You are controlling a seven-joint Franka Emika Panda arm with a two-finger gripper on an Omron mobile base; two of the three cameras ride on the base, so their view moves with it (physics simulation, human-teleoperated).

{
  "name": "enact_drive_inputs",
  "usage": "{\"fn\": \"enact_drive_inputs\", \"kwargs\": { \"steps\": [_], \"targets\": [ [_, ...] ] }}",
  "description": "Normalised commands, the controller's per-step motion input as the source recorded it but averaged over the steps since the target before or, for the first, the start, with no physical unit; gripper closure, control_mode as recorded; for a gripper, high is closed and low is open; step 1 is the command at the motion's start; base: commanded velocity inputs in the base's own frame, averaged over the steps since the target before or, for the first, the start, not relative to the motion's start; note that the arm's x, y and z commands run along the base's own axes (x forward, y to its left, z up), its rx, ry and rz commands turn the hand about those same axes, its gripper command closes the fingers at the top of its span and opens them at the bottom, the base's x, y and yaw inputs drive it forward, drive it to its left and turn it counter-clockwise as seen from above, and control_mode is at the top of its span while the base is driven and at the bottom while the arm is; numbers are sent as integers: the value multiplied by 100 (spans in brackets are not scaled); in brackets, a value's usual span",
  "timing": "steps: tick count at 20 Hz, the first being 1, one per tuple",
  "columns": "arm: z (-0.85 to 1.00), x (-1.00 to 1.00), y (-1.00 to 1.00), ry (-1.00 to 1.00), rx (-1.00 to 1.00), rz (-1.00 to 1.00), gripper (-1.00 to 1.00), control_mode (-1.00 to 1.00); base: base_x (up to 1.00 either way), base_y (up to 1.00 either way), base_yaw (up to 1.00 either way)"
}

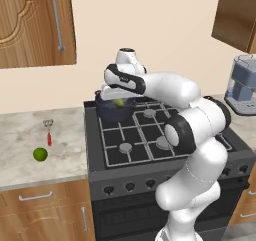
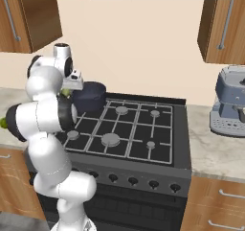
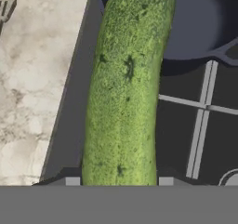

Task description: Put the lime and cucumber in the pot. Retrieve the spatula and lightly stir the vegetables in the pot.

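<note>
A warm wood kitchen with a black gas stove (image 1: 150,135) set into a pale marbled counter (image 1: 30,150) — the white arm is bent over the back-left burner.

On the counter left of the stove lie the lime (image 1: 40,154) and, just behind it, the red-handled spatula (image 1: 49,135), the two apart and well away from the arm; a grey coffee machine (image 2: 230,103) stands on the far right. The arm's own bulk covers much of the pot (image 2: 89,96), and the pincer's tips are cut off in the hand view. The gripper (image 1: 116,96) hangs over the pot's near rim, pinching the cucumber (image 3: 125,88) between its fingers; the cucumber runs lengthwise from the fingers, its far end reaching over the pot's rim.
</note>
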Motion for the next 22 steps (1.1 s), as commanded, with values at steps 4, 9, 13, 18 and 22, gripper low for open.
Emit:
{"fn": "enact_drive_inputs", "kwargs": {
  "steps": [4, 9, 13, 18, 22],
  "targets": [
    [0, 87, -37, 10, -6, -6, 100, -100, 0, 0, 0],
    [-13, 42, 0, 11, -1, 0, 100, -100, 0, 0, 0],
    [-46, 70, 1, 5, 0, 0, 100, -100, 0, 0, 0],
    [-19, 59, 1, 0, 0, 0, 100, -100, 0, 0, 0],
    [-23, 54, 0, 0, 0, 0, 100, -100, 0, 0, 0]
  ]
}}
